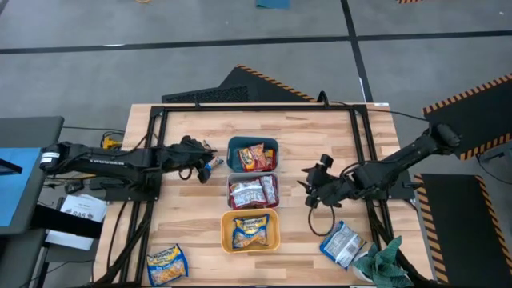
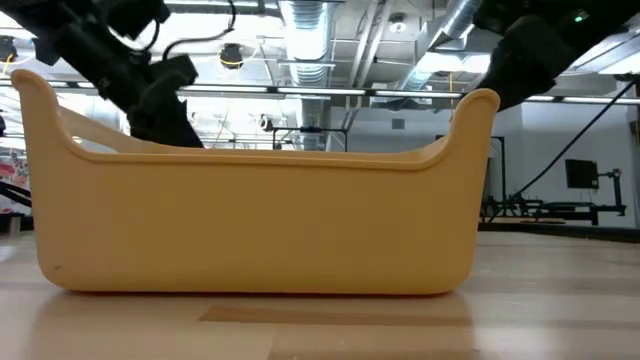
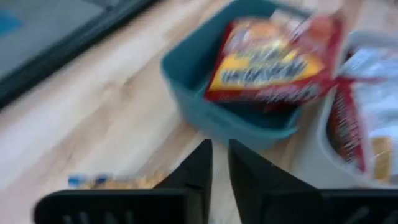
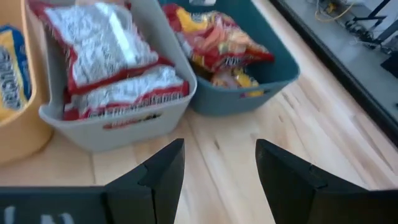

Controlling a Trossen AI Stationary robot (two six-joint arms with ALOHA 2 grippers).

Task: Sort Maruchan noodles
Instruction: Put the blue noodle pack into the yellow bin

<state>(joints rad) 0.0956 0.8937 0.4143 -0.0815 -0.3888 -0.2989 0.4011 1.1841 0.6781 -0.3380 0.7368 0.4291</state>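
Fingers (image 4: 163,174) half open on the right tool (image 1: 318,190), with nothing between them, poised over bare wood between the white bin (image 1: 230,192) and the desk's (image 1: 192,232) right edge. Probably the picker for the loose silver-white packet (image 1: 342,244) lying flat toward the front right corner, just beside the green rag (image 1: 386,262). Swing toward that corner, come down square over the packet's short width, and close on the crinkled edge rather than the flat middle, keeping clear of the rag so no cloth gets pinched along with it. Lift straight, carry level, and release low over the white bin, already holding two silver-white packets (image 4: 112,56), so the new one lands flat and does not spill into the teal bin (image 1: 234,152) of red-orange packets (image 1: 253,157) or the orange bin (image 1: 226,232) with its yellow packet (image 1: 251,232). On the far side, left tool (image 1: 205,162) drawn nearly together, only a thin slit showing and nothing seen in it, beside the teal bin, with a small blue-and-yellow thing (image 3: 106,182) at its base, too blurred to name. Leave for that arm the yellow packet (image 1: 166,264) near the front left corner.
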